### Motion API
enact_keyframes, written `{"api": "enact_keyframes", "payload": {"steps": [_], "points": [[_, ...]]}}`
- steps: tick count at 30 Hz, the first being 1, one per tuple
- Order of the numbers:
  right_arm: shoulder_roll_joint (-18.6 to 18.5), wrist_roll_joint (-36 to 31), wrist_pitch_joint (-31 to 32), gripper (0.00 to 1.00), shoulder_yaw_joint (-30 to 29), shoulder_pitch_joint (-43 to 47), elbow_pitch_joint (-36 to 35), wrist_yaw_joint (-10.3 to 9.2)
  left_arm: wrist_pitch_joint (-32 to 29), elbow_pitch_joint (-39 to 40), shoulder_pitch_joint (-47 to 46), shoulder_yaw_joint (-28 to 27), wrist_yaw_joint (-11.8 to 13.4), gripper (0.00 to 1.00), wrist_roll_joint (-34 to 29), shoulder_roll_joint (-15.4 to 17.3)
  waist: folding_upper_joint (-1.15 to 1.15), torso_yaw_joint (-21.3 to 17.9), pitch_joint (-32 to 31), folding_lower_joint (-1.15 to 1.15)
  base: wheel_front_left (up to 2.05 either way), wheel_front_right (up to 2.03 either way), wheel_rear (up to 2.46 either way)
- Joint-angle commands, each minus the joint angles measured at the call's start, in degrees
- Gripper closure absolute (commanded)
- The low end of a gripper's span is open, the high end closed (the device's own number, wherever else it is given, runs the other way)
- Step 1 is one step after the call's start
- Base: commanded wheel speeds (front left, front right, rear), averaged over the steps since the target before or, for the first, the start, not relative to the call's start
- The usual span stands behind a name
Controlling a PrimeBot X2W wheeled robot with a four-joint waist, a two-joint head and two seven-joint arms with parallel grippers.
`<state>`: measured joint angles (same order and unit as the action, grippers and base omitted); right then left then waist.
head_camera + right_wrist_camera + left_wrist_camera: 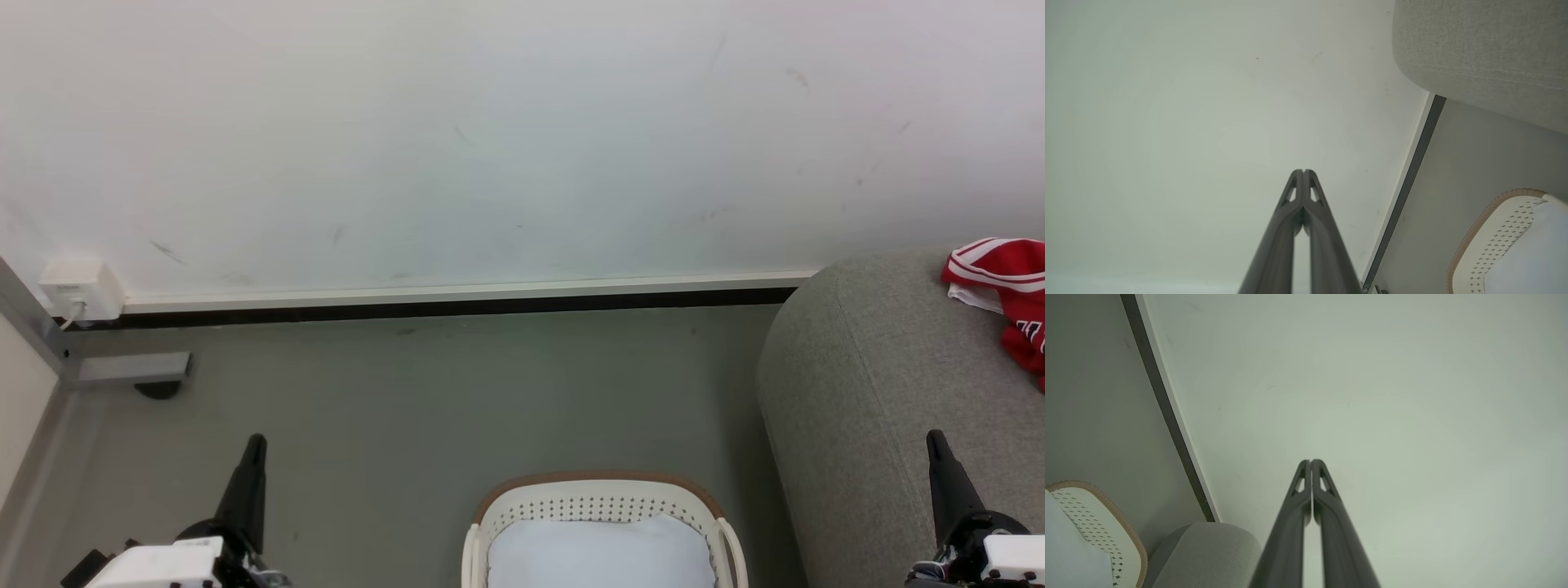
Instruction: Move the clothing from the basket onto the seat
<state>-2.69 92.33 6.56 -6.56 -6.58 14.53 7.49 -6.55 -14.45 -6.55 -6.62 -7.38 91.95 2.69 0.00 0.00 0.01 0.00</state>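
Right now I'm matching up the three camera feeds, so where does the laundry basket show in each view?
Head view: the basket sits at the bottom centre, cut off by the bottom edge.
Left wrist view: the basket is in the lower left corner.
Right wrist view: the basket is in the lower right corner.
Shared landmark: the dark skirting strip along the foot of the wall.
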Motion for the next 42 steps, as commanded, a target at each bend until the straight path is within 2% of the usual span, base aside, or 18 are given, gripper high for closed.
{"api": "enact_keyframes", "payload": {"steps": [1,42], "points": [[-0.4,0.0,0.2,1.00,-0.2,-0.3,-0.3,0.00,-0.3,0.1,-0.4,-0.1,-0.2,1.00,0.7,0.4,0.00,0.0,0.0,0.00,0.00,0.00,0.00],[-0.4,0.0,0.2,1.00,-0.2,-0.3,-0.3,0.00,-0.3,0.1,-0.4,-0.1,-0.2,1.00,0.7,0.4,0.00,0.0,0.0,0.00,0.00,0.00,0.00]]}}
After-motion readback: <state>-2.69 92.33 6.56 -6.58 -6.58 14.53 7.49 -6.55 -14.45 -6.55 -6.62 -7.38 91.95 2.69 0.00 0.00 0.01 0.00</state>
